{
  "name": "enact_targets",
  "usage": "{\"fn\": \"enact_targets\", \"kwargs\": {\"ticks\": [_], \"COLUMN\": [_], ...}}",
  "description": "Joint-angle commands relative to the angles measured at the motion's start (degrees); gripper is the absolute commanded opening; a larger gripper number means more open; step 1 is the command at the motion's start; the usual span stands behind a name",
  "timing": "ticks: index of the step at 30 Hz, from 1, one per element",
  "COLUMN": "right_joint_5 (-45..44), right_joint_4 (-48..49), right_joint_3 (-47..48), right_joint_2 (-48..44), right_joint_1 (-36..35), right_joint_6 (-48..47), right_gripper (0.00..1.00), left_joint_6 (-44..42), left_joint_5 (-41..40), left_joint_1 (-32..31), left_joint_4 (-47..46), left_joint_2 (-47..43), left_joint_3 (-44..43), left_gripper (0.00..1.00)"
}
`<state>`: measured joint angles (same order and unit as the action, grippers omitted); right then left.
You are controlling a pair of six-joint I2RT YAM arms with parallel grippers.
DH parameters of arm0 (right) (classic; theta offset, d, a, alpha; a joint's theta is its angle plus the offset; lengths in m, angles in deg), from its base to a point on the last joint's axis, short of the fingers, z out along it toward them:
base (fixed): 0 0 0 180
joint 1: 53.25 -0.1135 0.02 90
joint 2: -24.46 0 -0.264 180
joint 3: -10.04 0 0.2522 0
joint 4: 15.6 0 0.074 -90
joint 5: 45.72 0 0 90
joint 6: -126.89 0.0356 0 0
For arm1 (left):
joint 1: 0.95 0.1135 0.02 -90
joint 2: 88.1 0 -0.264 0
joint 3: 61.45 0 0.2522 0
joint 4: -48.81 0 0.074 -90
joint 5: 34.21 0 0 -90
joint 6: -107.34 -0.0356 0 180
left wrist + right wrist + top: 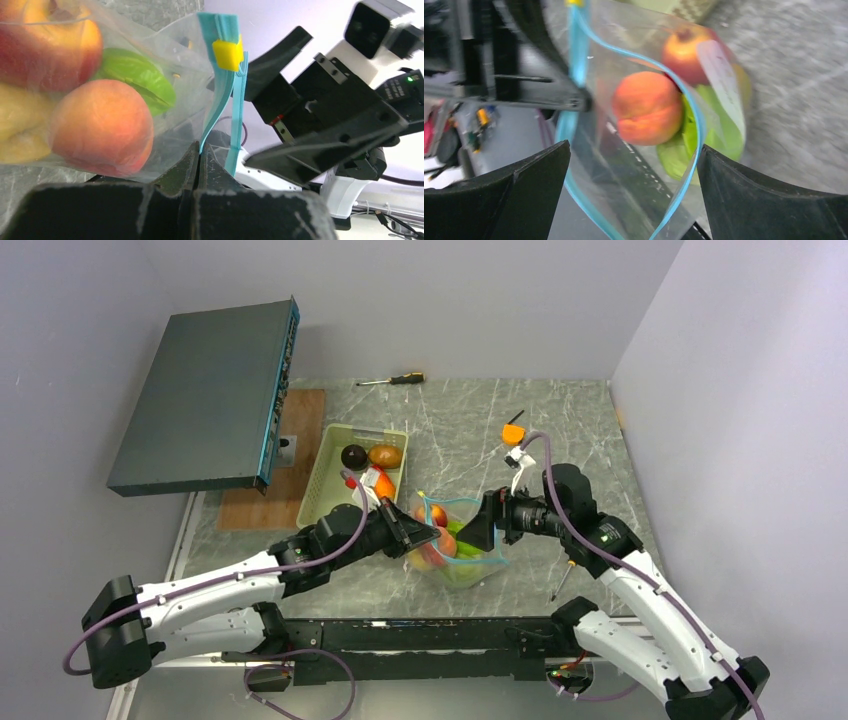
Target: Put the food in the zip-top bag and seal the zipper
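Observation:
The clear zip-top bag [455, 565] stands between both grippers, holding a peach [102, 125], a red apple [45, 40] and green food [137, 75]. My left gripper [430, 534] is shut on the teal zipper [235, 115] strip at its low end [200, 150]; a yellow slider [228, 54] sits at the top. My right gripper [634, 165] is open, and the bag's open mouth with both zipper edges [576, 50] lies between its fingers. The peach [646, 107] and apple [686, 47] show inside. More food, a dark purple piece [353, 456], a brown one [385, 455] and an orange-red one [378, 483], lies in the tray.
The pale green tray [365, 428] is left of the bag. A dark grey box [205, 395] leans over a wooden board [300, 440] at far left. One screwdriver [395, 380] lies at the back, another [562, 580] by the right arm, and a small orange tool [514, 432] behind it.

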<state>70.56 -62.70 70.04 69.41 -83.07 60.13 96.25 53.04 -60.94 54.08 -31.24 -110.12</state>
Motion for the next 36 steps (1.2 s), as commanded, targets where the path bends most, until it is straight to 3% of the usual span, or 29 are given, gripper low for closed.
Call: {"fn": "enact_targets", "kwargs": {"ticks": [1, 10, 15, 22, 25, 28, 31, 35, 36], "right_joint_5": [14.54, 4.64, -13.45, -38.26, -43.73, -42.51, -40.70, -41.17, -41.29], "right_joint_4": [9.28, 0.41, -3.20, -6.74, -8.06, -6.62, -4.55, -2.65, -2.26], "right_joint_3": [1.54, 7.40, 10.05, 11.29, 12.14, 11.84, 11.23, 10.51, 10.34], "right_joint_2": [-1.26, 3.10, 6.62, 9.05, 10.28, 10.85, 11.40, 11.12, 10.89], "right_joint_1": [0.11, -4.35, -18.36, -24.88, -25.78, -26.05, -26.15, -26.20, -26.18], "right_joint_6": [0.22, -8.41, -10.04, -8.47, -8.48, -9.85, -9.94, -9.55, -9.67], "right_gripper": [0.96, 0.96, 0.95, 0.91, 0.89, 0.88, 0.83, 0.61, 0.56], "left_joint_6": [0.29, 2.10, 4.29, 6.63, 6.82, 6.94, 6.60, 3.67, 2.49], "left_joint_5": [-2.58, -4.16, -4.60, -4.28, -4.56, -4.91, -5.16, -6.05, -6.61], "left_joint_1": [-0.15, -0.13, -0.17, -0.19, -0.19, -0.13, -0.18, -0.15, -0.18], "left_joint_4": [1.35, 5.34, 8.38, 8.40, 9.82, 10.76, 10.72, 11.74, 12.30], "left_joint_2": [0.11, 4.67, 6.80, 7.87, 7.49, 7.10, 6.82, 5.45, 4.74], "left_joint_3": [-2.90, -9.59, -12.45, -12.47, -11.96, -11.94, -12.03, -12.08, -11.94], "left_gripper": [0.00, 0.00, 0.00, 0.00, 0.00, 0.00, 0.00, 0.00, 0.05]}}
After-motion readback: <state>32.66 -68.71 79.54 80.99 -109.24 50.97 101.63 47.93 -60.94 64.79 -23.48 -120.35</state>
